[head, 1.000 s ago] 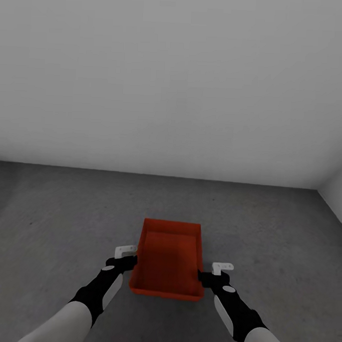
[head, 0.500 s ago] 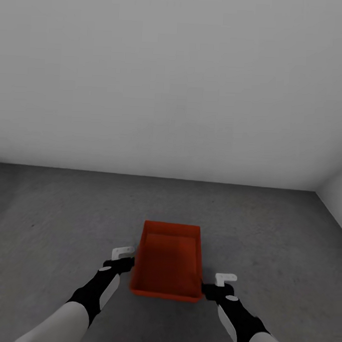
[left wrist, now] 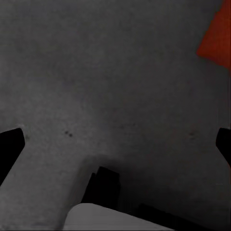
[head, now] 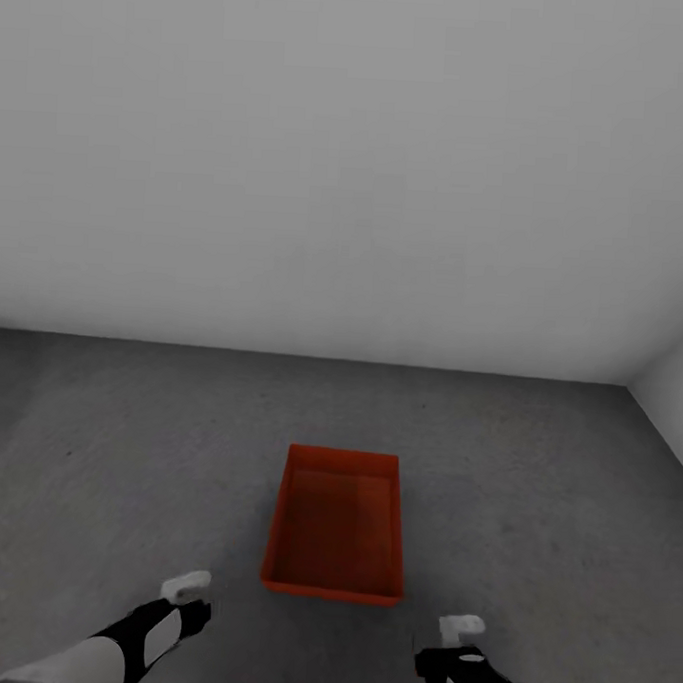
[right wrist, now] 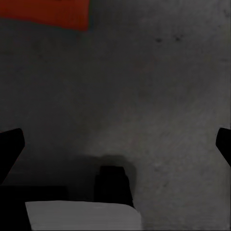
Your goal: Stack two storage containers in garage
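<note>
**Head view: one orange-red bin set down on the garage floor, both arms clear of it**

Head view shows a single orange-red storage container (head: pixel 336 521) sitting flat on the dark grey concrete floor (head: pixel 106 439), open top up, its long sides running away from the robot. It stands near the middle of the floor, well apart from the plain white wall (head: pixel 351 162) behind it and from the room corner at the far right.

The left gripper (head: pixel 183 596) sits low at the robot's left, near the bin's near-left corner but not touching it. The right gripper (head: pixel 456 638) sits low at the robot's right, also apart from the bin. In both wrist views the jaws stand wide apart with only bare concrete between them; an orange-red corner of the bin (left wrist: pixel 216 41) shows at the edge of the left wrist view, and a strip of it (right wrist: pixel 48 12) in the right wrist view.

Judgement: this bin looks placed, so the step in hand is drawing away to fetch the second one. Doing it well means keeping both arms clear of the bin's walls so it is not nudged, leaving it square and unobstructed as a base for stacking.
</note>
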You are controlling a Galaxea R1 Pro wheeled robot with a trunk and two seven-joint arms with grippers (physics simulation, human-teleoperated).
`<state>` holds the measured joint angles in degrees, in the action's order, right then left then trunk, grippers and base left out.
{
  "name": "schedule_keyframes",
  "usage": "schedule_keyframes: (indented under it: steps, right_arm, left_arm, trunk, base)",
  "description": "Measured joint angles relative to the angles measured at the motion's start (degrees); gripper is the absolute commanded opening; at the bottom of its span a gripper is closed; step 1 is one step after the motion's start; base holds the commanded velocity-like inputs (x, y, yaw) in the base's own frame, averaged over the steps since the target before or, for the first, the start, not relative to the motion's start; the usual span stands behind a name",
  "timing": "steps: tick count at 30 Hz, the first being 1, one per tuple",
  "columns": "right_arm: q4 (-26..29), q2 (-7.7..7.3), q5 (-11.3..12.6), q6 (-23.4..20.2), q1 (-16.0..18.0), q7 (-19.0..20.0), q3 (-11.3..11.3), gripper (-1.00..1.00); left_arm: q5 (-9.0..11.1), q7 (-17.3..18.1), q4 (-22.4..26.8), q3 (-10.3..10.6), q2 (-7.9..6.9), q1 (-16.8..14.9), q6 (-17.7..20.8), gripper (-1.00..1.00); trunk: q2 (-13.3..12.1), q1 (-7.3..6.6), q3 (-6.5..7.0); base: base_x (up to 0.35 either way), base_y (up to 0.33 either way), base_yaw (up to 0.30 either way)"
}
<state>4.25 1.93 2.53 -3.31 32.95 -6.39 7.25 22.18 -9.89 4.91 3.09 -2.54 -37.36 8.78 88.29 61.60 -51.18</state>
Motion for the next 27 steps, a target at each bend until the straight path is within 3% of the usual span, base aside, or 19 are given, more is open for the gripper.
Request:
schedule_keyframes:
  steps: [4, 8, 11, 13, 15, 17, 22, 27]
  right_arm:
    - [-4.0, -0.05, -0.1, 0.0, -0.1, -0.1, 0.0, 1.0]
    - [-5.4, -0.43, -0.1, -0.4, -1.1, -0.1, 0.0, 1.0]
    - [-5.9, -2.82, -0.1, 0.2, -1.9, -0.2, -0.1, 1.0]
    - [-6.0, -3.12, -0.2, 0.3, -3.3, -0.2, -0.1, 1.0]
    - [-6.0, -3.29, -0.2, 0.7, -6.1, -0.3, -0.1, 1.0]
    - [-6.0, -3.01, -0.6, 4.0, -13.8, -0.1, 0.0, 1.0]
    - [-6.0, -2.83, -1.9, 7.9, -17.6, 0.5, 0.4, 1.0]
    - [-6.0, -2.9, -1.8, 8.5, -18.4, 0.8, 0.4, 1.0]
  left_arm:
    - [2.6, 0.0, -3.6, 0.1, -0.98, 0.1, 0.0, 1.0]
    - [3.2, -0.1, -4.4, 0.1, -1.49, 0.0, 0.0, 1.0]
    - [3.4, -0.1, -4.9, 0.1, -2.2, 1.4, 0.0, 1.0]
    - [3.3, 0.0, -4.9, 0.1, -2.12, 3.8, -0.1, 1.0]
    - [3.2, 0.0, -4.8, 0.1, -1.93, 6.3, -0.7, 1.0]
    - [3.3, 0.4, -4.9, 0.1, -0.85, 11.2, -3.5, 1.0]
    - [3.1, 1.5, -4.9, 0.2, 0.93, 14.3, -4.9, 1.0]
    - [3.0, 1.8, -4.8, 0.2, 1.21, 14.6, -5.1, 1.0]
  trunk:
    - [-1.6, -0.88, 0.72]
    - [-3.2, -1.76, 1.44]
    - [-4.4, -2.42, 1.97]
    - [-5.2, -2.86, 2.33]
    - [-6.0, -3.3, 2.68]
    - [-6.8, -3.74, 3.03]
    - [-8.8, -4.83, 3.95]
    - [-10.8, -5.93, 4.85]
  base:
    - [0.0, 0.0, 0.0]
    - [0.0, 0.0, 0.0]
    - [0.0, 0.0, 0.0]
    - [0.0, 0.0, 0.0]
    - [0.0, 0.0, 0.0]
    - [0.0, 0.0, 0.0]
    - [0.0, 0.0, 0.0]
    - [0.0, 0.0, 0.0]
